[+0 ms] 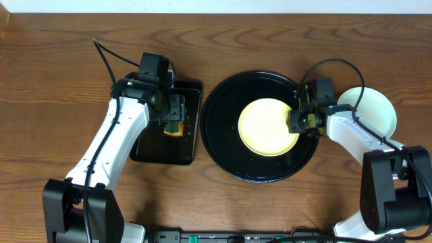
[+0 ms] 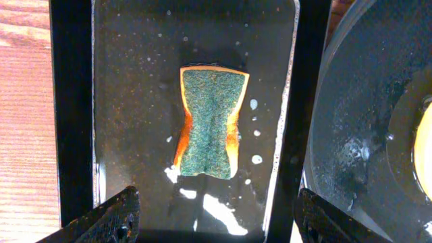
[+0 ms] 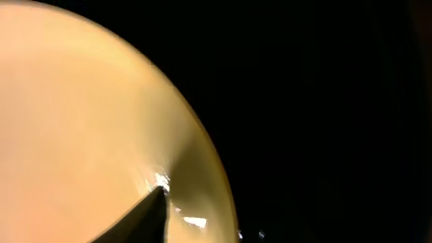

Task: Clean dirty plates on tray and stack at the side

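Over on the left, the white left arm [image 1: 111,142] reaches up across the dark wood-grain desk [image 1: 47,67], with its wrist bent down over the small rectangular tray [image 1: 165,150]. The left fingers [image 2: 101,219] are spread wide and grip nothing, one tip over each long side of that tray. Between and ahead of them a sponge [image 2: 210,121] lies flat on the wet tray floor. Its green scouring face is up, orange shows along its pinched-in sides, and white droplets are scattered around it.

Just to the right sits the big round tray [image 1: 223,128], glossy black with a raised rim and beaded with water. The yellow plate [image 1: 266,128] lies in the middle of it, round and pale yellow, its face an even colour and shining wet near the right edge.

The right arm [image 1: 358,138] comes in from the lower right, elbow low and wrist folded back toward the plate's right edge. One of the right fingers [image 3: 138,219] presses on the plate close to its rim. The other is hidden, so I cannot tell whether they are clamped on it.

Beyond that arm, a pale plate [image 1: 374,111] rests on the bare desk beside the round tray, partly covered by the arm. I cannot tell whether it is one plate or a stack.
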{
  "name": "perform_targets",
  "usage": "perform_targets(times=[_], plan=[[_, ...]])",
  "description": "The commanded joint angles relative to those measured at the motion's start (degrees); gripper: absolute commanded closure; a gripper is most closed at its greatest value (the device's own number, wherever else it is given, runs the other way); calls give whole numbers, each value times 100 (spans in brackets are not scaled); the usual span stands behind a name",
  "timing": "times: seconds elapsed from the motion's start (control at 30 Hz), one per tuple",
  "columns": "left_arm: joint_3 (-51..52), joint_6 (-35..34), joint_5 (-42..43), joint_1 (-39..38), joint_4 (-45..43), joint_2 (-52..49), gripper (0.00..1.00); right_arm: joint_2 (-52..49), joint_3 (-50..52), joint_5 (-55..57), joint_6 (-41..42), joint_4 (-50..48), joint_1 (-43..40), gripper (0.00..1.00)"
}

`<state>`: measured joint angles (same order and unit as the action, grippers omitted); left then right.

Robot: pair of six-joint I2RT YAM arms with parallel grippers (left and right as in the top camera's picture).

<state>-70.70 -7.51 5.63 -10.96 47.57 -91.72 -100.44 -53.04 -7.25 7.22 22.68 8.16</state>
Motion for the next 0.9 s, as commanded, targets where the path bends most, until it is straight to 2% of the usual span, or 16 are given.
perform_targets(times=[0.0, 0.03, 0.1, 0.17, 0.37, 0.6, 0.73, 0.87], plan=[[-79, -7, -11, 28, 15, -11, 26, -251, -44, -756, 81, -46, -90, 65], [-79, -7, -11, 28, 13, -11, 26, -273, -44, -927, 79, -44, -90, 76], [-79, -7, -11, 28, -4, -11, 26, -282, -44, -1152, -90, -20, -90, 92], [-79, -7, -11, 28, -20, -11, 26, -282, -44, -1237, -105, -20, -90, 99], [-79, -7, -9, 28, -26, -11, 26, -260, -44, -1484, -166, -48, -90, 99], [-79, -7, -11, 28, -28, -11, 26, 105, -50, -2461, -651, -404, -105, 99], [-79, -7, -11, 28, -28, -11, 26, 533, -50, -2361, -820, -529, -105, 99], [-79, -7, -11, 28, -28, -11, 26, 1104, -50, -1635, -999, -595, -96, 99]])
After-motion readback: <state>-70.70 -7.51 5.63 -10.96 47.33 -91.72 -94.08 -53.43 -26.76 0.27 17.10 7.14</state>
